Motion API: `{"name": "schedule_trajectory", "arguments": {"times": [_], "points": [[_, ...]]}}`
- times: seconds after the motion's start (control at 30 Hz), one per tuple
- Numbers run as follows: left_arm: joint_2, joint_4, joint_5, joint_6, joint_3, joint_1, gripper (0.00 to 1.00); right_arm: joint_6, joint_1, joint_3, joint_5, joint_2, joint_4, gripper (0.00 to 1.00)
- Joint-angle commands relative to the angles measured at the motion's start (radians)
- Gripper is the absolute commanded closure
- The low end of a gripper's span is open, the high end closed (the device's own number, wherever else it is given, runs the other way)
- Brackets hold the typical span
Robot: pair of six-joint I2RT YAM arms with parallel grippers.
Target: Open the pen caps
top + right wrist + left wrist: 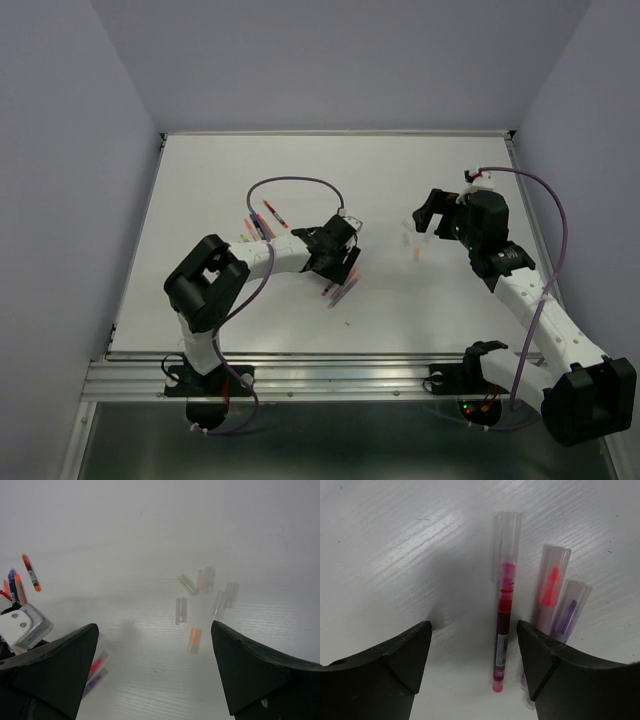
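Left fingers (405,655) apart, straddling pink pen (502,630) lying flat on tabletop (395,555), no contact. Clear cap (507,535) at its far end. Light, thin, slick plastic, likely rolls: pinch barrel mid-length. Right fingers (250,665) wide apart, empty, over loose caps (195,639)

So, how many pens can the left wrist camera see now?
3. A red pen lies between the jaws of the left claw; an orange pen and a purple pen lie beside it, partly behind one jaw. Others may be hidden.
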Motion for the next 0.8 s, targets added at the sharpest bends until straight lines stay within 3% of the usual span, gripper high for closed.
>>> {"name": "schedule_trajectory", "arguments": {"times": [0.0,0.13,0.23,0.27,0.33,0.47,0.77], "points": [[0.027,-0.022,-0.017,0.003,0.035,-0.011,0.21,-0.018,-0.005,-0.002,-0.004,-0.008,0.046,0.0],[0.051,-0.031,-0.017,0.005,0.047,-0.016,0.32,-0.018,-0.005,-0.003,0.005,-0.012,0.044,0.0],[0.063,-0.049,-0.018,0.005,0.047,-0.031,0.47,-0.018,-0.005,-0.003,0.011,-0.014,0.046,0.0],[0.068,-0.055,-0.018,0.011,0.041,-0.036,0.58,-0.02,-0.005,-0.003,0.013,-0.014,0.046,0.0],[0.073,-0.059,-0.026,0.011,0.025,-0.053,0.69,-0.018,-0.005,-0.003,0.013,-0.013,0.046,0.0],[0.068,-0.034,-0.02,0.008,0.001,-0.056,1.0,-0.017,-0.005,-0.002,0.005,-0.016,0.044,0.0],[-0.064,0.023,-0.153,0.011,0.089,-0.047,1.0,0.0,-0.005,0.01,-0.151,-0.017,0.092,0.0]]}}
